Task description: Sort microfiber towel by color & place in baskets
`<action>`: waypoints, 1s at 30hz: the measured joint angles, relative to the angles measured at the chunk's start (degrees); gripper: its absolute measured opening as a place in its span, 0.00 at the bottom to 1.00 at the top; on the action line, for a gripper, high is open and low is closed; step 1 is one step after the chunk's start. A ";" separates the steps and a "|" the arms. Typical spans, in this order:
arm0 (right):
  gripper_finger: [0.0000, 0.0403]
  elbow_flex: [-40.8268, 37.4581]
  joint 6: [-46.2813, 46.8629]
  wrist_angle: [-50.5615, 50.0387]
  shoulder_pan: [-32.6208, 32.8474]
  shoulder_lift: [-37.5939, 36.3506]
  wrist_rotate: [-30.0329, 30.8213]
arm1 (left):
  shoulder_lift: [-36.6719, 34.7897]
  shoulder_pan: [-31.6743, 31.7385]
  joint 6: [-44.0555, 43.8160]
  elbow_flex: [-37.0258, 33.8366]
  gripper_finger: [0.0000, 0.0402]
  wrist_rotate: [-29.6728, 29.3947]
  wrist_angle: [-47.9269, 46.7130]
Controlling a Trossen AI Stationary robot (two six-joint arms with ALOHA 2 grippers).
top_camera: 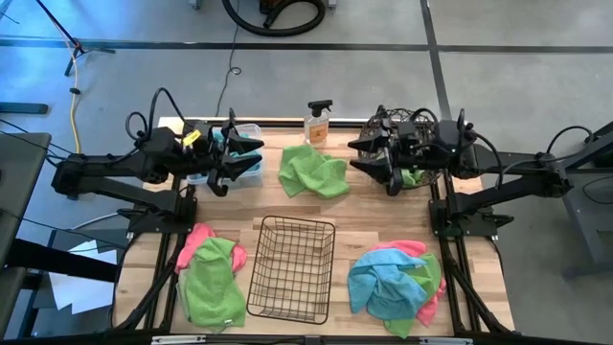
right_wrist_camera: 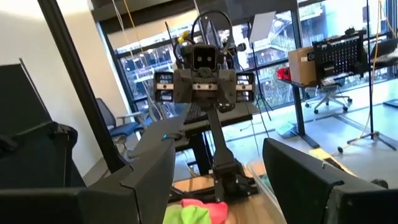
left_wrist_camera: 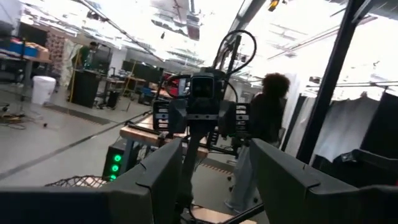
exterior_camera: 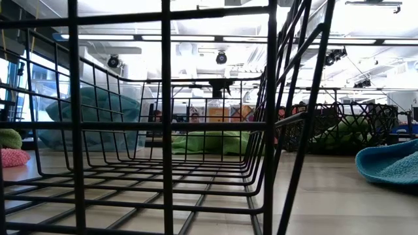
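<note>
My left gripper (top_camera: 251,156) (left_wrist_camera: 211,180) hangs open above the clear plastic bin (top_camera: 239,165), which holds teal cloth (exterior_camera: 98,111). My right gripper (top_camera: 356,155) (right_wrist_camera: 217,180) hangs open beside the round dark wire basket (top_camera: 414,144), which holds green cloth (exterior_camera: 346,130). Both point level toward each other and hold nothing. A lime green towel (top_camera: 311,172) lies on the table between them. A pink and green pile (top_camera: 211,273) lies near left. A teal-blue, pink and green pile (top_camera: 395,283) lies near right. The black wire-grid basket (top_camera: 292,268) stands between the piles.
An orange spray bottle (top_camera: 318,123) stands at the far edge between the bin and the round basket. The low view looks through the grid basket's wires (exterior_camera: 163,117). A person (left_wrist_camera: 267,118) stands in the room beyond the table. Bare wood (top_camera: 374,216) lies mid-table.
</note>
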 joint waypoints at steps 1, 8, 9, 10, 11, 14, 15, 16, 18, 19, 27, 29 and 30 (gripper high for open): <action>0.60 -0.01 0.12 -0.57 -0.01 0.00 0.00 | 0.00 0.00 -0.01 0.00 0.44 -0.29 -0.31; 0.60 0.00 6.47 -7.02 0.00 0.00 -3.54 | 0.00 0.00 -0.04 -0.04 0.44 -0.65 -3.11; 0.60 0.00 8.47 -8.92 0.19 0.00 -5.18 | 0.00 0.00 -0.04 -0.04 0.44 -0.65 -3.11; 0.60 0.00 10.50 -11.18 0.70 0.00 -6.64 | 0.00 0.00 -0.04 -0.04 0.44 -0.65 -3.11; 0.60 0.00 12.21 -13.74 1.45 0.00 -7.55 | 0.00 0.00 -0.05 -0.04 0.44 -0.65 -3.13; 0.60 0.00 15.85 -22.67 5.35 0.06 -7.50 | 0.00 0.00 -0.09 -0.04 0.44 -0.65 -3.11; 0.60 0.00 17.06 -25.42 7.11 0.19 -6.91 | 0.00 0.00 -0.27 -0.04 0.44 -0.65 -3.13; 0.60 0.00 18.25 -28.13 8.92 0.40 -6.41 | 0.00 0.00 -0.64 -0.04 0.44 -0.65 -3.15; 0.60 0.00 21.12 -33.27 13.20 1.26 -4.63 | 0.04 0.00 -0.66 -0.04 0.44 -0.67 -3.35; 0.60 0.00 22.89 -35.93 15.42 1.77 -3.59 | 0.10 0.00 -0.68 -0.04 0.44 -0.67 -3.63; 0.60 -0.01 38.89 -49.81 31.91 10.91 0.22 | 0.15 0.00 -3.64 -0.04 0.44 -0.73 -5.48; 0.60 0.00 42.21 -51.23 34.99 14.33 0.22 | 0.15 0.00 -3.66 -0.04 0.44 -0.78 -5.62; 0.60 0.00 43.62 -51.62 36.32 16.03 0.22 | 0.15 0.00 -3.65 -0.04 0.44 -0.78 -5.62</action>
